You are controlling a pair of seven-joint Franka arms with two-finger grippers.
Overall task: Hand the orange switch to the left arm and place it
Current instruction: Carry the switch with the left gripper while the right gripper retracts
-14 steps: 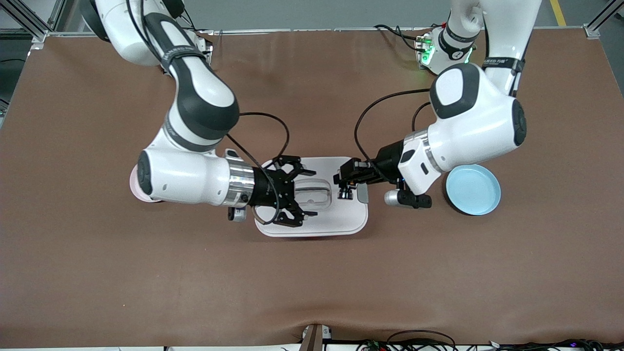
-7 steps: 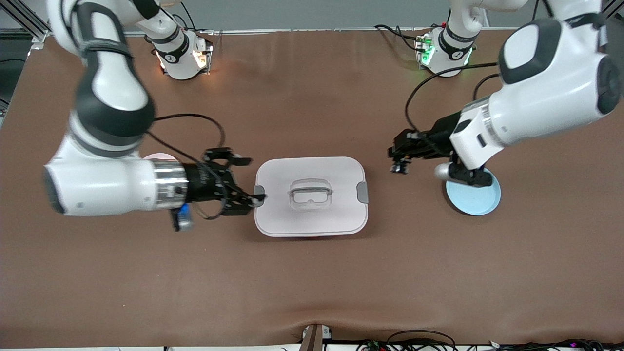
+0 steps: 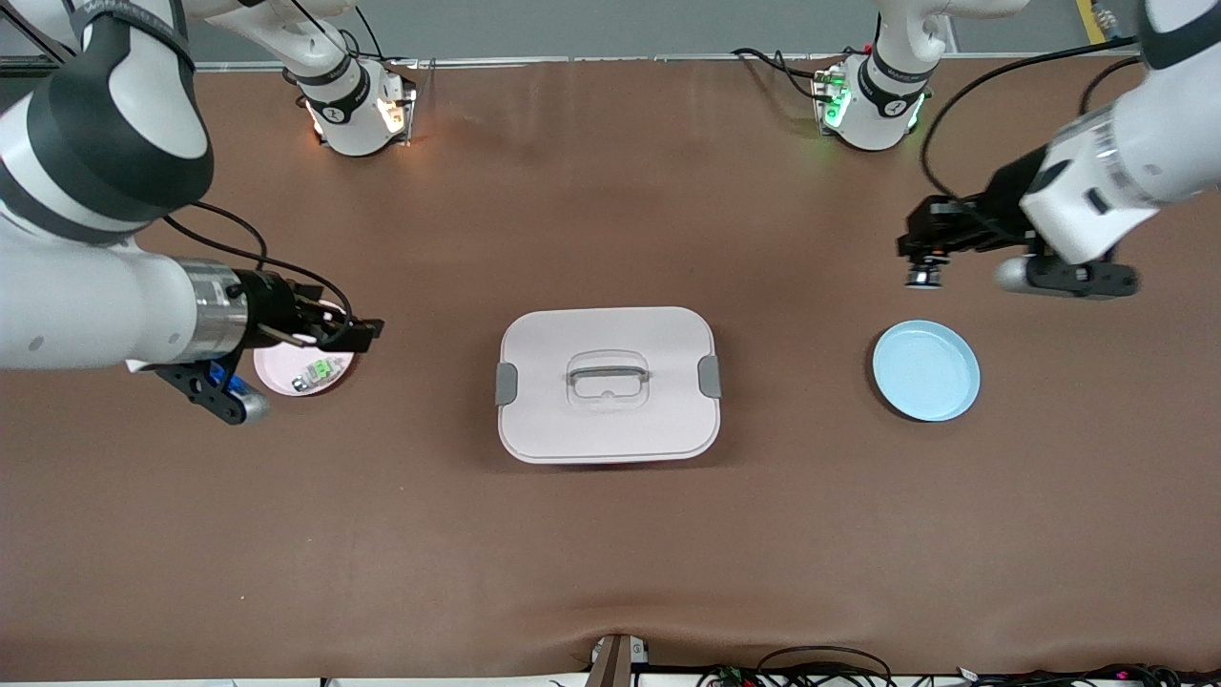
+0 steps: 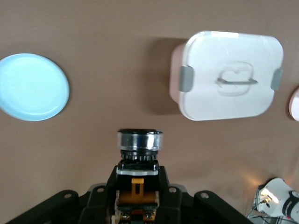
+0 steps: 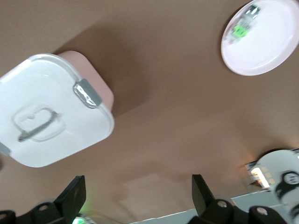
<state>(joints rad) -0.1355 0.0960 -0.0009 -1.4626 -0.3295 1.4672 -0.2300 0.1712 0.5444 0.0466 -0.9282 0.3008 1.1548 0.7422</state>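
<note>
The orange switch (image 3: 922, 276) is clamped in my left gripper (image 3: 921, 260), which holds it in the air over bare table close to the blue plate (image 3: 925, 370). In the left wrist view the switch (image 4: 137, 185) sits between the jaws, its round black cap with a silver ring pointing outward. My right gripper (image 3: 361, 330) is open and empty over the edge of the pink plate (image 3: 286, 380). In the right wrist view its fingers (image 5: 71, 194) stand wide apart. The white box (image 3: 608, 384) stands mid-table between the two grippers, clear of both.
A small green-and-silver component (image 3: 319, 370) lies on the pink plate and also shows in the right wrist view (image 5: 243, 26). The box (image 4: 231, 74) and blue plate (image 4: 32, 87) show in the left wrist view. Cables trail from both wrists.
Both grippers have drawn away from over the box. The left one carried the switch out close to the blue plate. The right one pulled back, open, to the pink plate.
</note>
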